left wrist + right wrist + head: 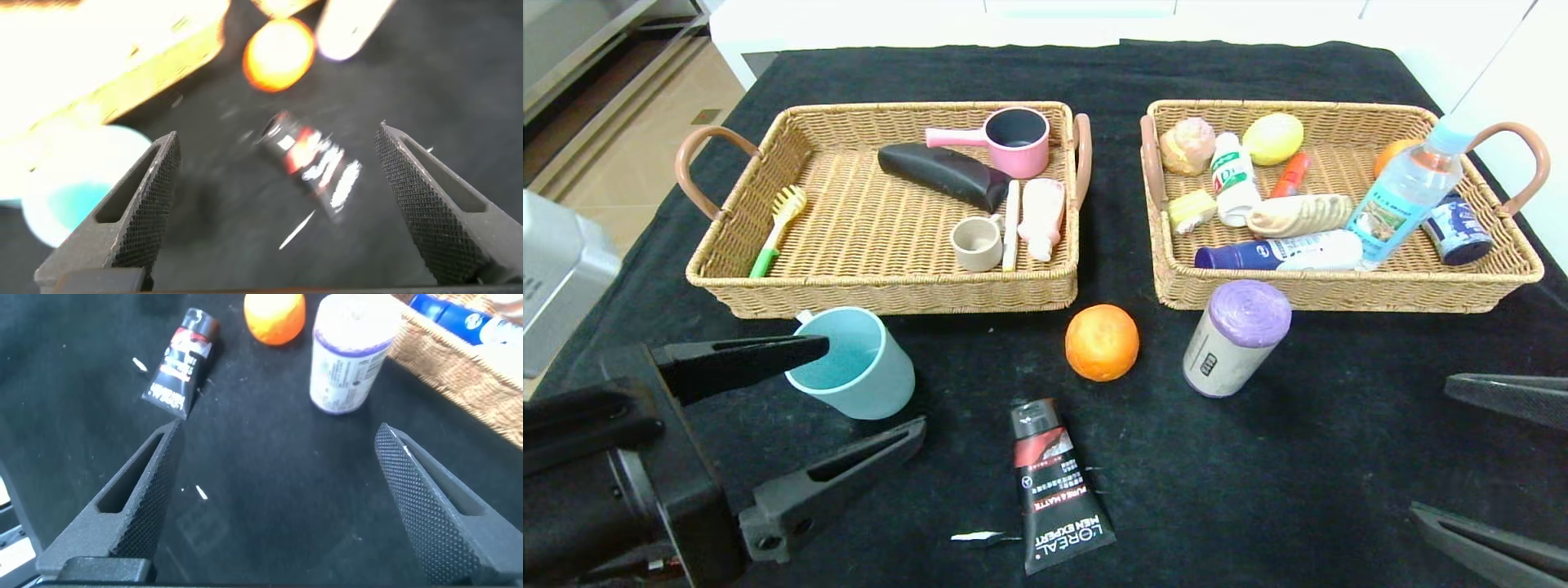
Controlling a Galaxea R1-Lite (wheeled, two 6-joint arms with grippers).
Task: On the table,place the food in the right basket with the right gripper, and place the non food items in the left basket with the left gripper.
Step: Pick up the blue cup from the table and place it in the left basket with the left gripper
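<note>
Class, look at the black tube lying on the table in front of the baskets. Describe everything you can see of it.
The tube is black, soft-looking plastic with a red and grey band and white lettering. It lies flat on the black cloth, its cap towards the orange and its flat crimped end nearest the robot. It sits alone between the two arms, touching only the cloth. A small white scrap lies beside its crimped end.

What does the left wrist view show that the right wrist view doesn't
Only the left wrist view shows the light blue cup and the open left gripper hovering above the table. Only the right wrist view shows the whole purple-topped roll, the blue-and-white bottle in the right basket, and the open right gripper. Both show the orange and the black L'Oreal tube lying on the black cloth.
</note>
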